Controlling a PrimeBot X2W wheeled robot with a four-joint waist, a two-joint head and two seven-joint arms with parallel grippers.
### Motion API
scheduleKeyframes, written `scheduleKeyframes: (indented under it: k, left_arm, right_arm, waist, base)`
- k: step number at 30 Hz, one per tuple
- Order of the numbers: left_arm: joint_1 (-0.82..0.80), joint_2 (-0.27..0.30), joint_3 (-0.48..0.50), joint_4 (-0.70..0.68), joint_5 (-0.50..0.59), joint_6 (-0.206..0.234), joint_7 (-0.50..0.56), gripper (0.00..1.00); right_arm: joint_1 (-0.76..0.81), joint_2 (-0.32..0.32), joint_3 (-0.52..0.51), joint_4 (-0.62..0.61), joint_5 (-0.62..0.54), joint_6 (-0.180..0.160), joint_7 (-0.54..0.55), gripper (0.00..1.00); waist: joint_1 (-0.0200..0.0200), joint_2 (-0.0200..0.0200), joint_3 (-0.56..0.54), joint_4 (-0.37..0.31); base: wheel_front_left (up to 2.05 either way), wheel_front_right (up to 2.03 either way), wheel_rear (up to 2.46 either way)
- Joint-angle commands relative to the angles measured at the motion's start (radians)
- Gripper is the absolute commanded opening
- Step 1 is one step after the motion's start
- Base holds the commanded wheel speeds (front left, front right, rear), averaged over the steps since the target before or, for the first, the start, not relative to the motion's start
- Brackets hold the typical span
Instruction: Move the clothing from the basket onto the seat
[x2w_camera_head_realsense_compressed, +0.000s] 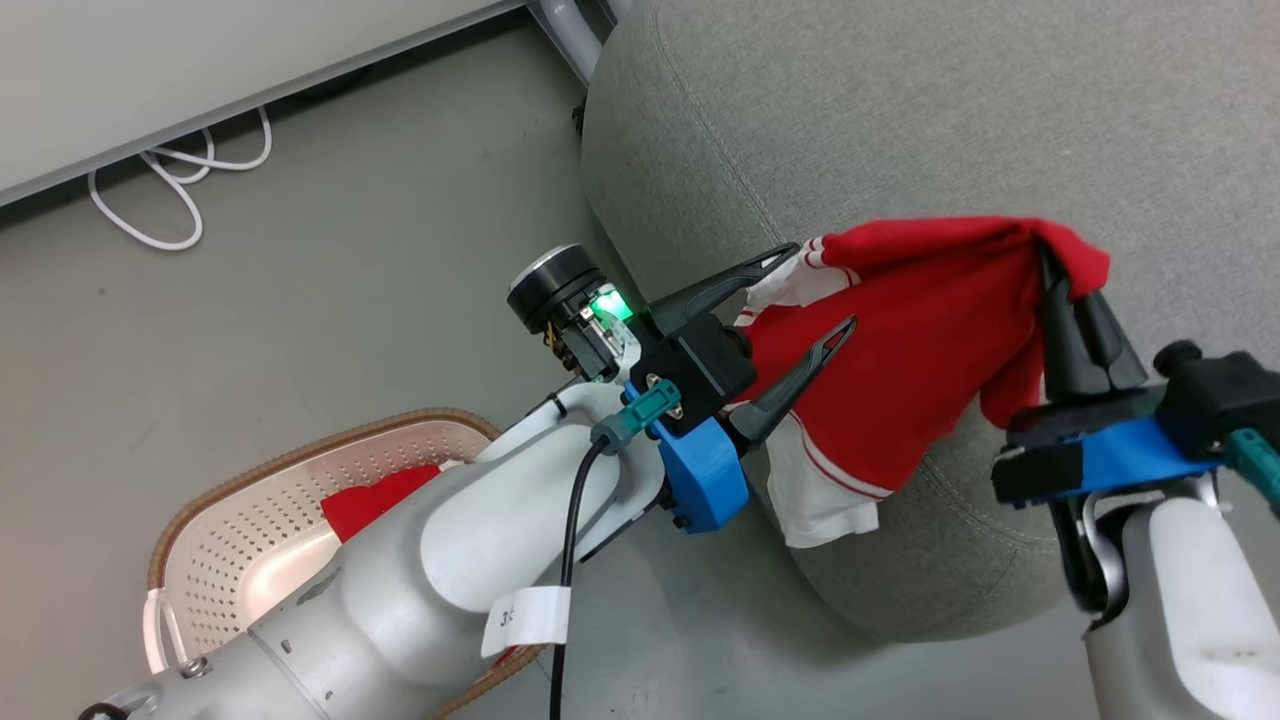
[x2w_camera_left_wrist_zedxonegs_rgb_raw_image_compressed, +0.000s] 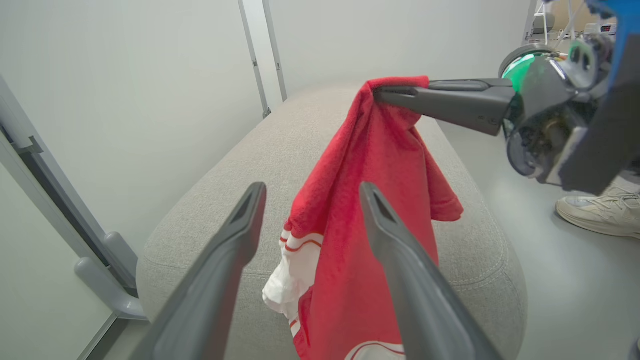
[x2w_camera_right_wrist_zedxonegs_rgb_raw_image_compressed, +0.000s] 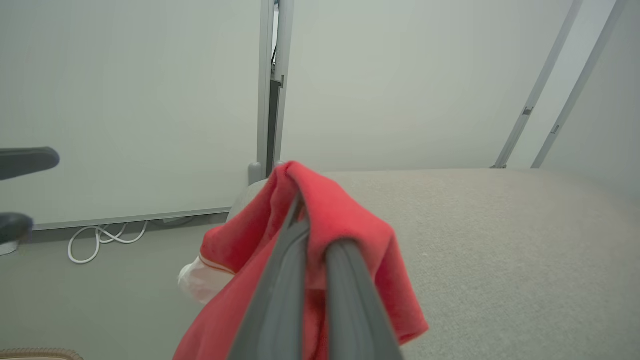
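At the lower left of the head view, the basket (x2w_camera_head_realsense_compressed: 240, 530) stands on the floor (x2w_camera_head_realsense_compressed: 350, 250). One red piece of clothing (x2w_camera_head_realsense_compressed: 375, 500) lies inside it, partly hidden by the left arm (x2w_camera_head_realsense_compressed: 450, 560). At centre right, the right end effector (x2w_camera_head_realsense_compressed: 1047, 262) is clenched on another red garment (x2w_camera_head_realsense_compressed: 920, 350), which hangs at the rounded edge of the seat (x2w_camera_head_realsense_compressed: 900, 120). The left end effector (x2w_camera_head_realsense_compressed: 820, 288) is released, its fingers spread beside the cloth.

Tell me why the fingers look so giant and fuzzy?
Left wrist view: the left fingers sit right by the wide lens, so they loom big and soft, while the clothing is sharp. Right wrist view: same for the right fingers. Head view: evenly lit, crisp.
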Motion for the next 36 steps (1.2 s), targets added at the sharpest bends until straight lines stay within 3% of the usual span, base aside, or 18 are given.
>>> scheduleKeyframes:
  k: [1, 6, 14, 22, 31, 36]
  left_arm:
    - [-0.008, 0.007, 0.001, -0.004, 0.0, 0.008, -0.004, 1.0]
    - [-0.03, 0.023, 0.005, -0.018, 0.006, 0.013, 0.001, 1.0]
    - [-0.089, 0.053, 0.013, -0.053, 0.028, 0.019, 0.013, 1.0]
    - [-0.165, 0.106, 0.02, -0.11, 0.07, 0.028, 0.018, 1.0]
    - [-0.22, 0.141, 0.017, -0.184, 0.104, 0.043, 0.041, 1.0]
    - [-0.239, 0.154, 0.012, -0.215, 0.113, 0.044, 0.051, 1.0]
  right_arm:
    - [-0.035, -0.003, -0.007, -0.013, 0.002, 0.0, -0.004, 0.0]
    - [-0.123, -0.014, -0.026, -0.035, 0.008, 0.0, -0.004, 0.0]
    - [-0.32, -0.086, -0.096, -0.087, 0.01, 0.0, -0.004, 0.0]
    - [-0.55, -0.204, -0.293, -0.125, 0.019, 0.0, -0.004, 0.0]
    - [-0.669, -0.398, -0.421, -0.03, 0.027, 0.0, -0.004, 0.0]
    - [-0.668, -0.426, -0.46, 0.05, 0.029, 0.0, -0.004, 0.0]
  waist:
    - [0.0, 0.0, 0.014, 0.001]
    - [0.0, 0.0, 0.07, 0.005]
    - [0.0, 0.0, 0.196, 0.029]
    - [0.0, 0.0, 0.33, 0.05]
    - [0.0, 0.0, 0.446, 0.067]
    - [0.0, 0.0, 0.492, 0.077]
  base:
    - [0.0, 0.0, 0.0]
    - [0.0, 0.0, 0.0]
    - [0.0, 0.0, 0.0]
    - [0.0, 0.0, 0.0]
    - [0.0, 0.0, 0.0]
    - [0.0, 0.0, 0.0]
